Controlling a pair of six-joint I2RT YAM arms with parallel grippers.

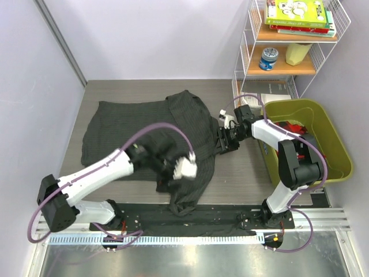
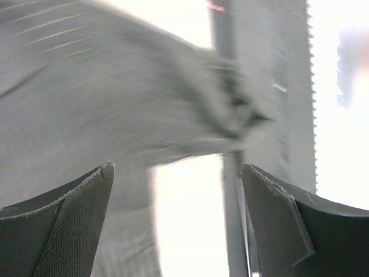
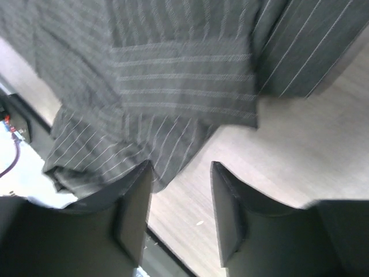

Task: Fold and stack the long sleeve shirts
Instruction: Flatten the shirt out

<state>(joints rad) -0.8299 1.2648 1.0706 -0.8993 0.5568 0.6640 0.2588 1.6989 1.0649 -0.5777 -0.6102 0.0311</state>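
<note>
I see my left gripper (image 2: 179, 173) spread wide above the long sleeve shirt (image 1: 132, 124). My right gripper (image 3: 181, 168) is partly spread and empty at its right edge.

The left arm stretches forward, left gripper (image 2: 179, 173) gaping wide; the right arm bends inward, right gripper (image 3: 181, 167) half parted.

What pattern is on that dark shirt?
Fine pale pinstripes on the charcoal shirt, clearest in the right wrist view.
</note>
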